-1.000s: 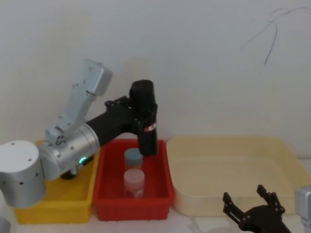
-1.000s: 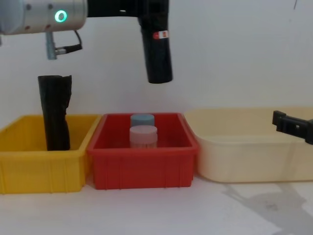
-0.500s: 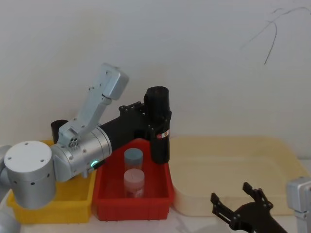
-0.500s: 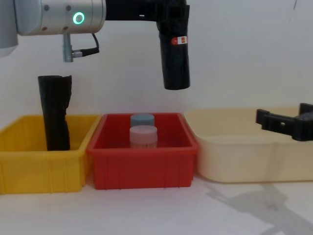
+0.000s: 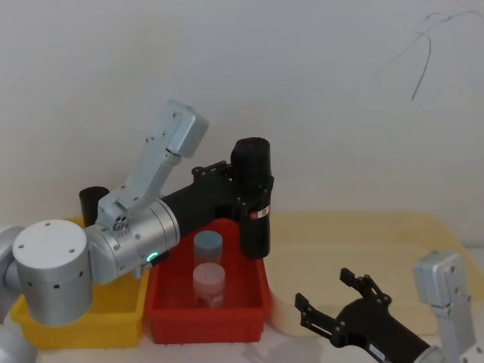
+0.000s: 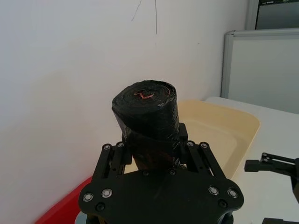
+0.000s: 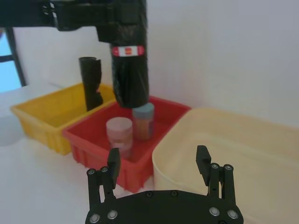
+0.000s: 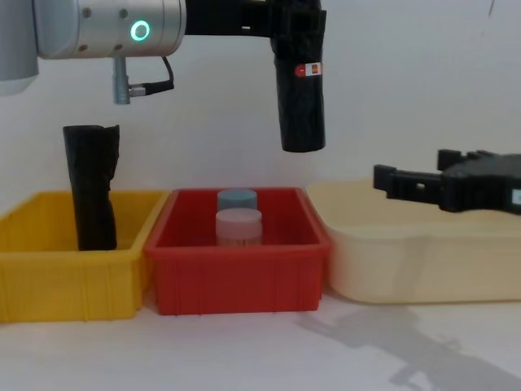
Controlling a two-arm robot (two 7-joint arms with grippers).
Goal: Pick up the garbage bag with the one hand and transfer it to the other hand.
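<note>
Black plastic, tightly rolled: the garbage bag (image 8: 299, 90) hangs upright in the air above the right rim of the red bin (image 8: 236, 281), clamped around its middle by the left claw (image 8: 297, 20). The left wrist view shows the roll's end, with a reddish coil at its core. The right wrist view shows the right claw (image 7: 158, 156) with its fingers spread apart and nothing between them. In the chest view it reaches over the cream tub (image 8: 423, 261), well below and right of the bag. Since half a second ago it has risen and moved left, while the bag has edged right. The red-and-white label's writing is unreadable.
</note>
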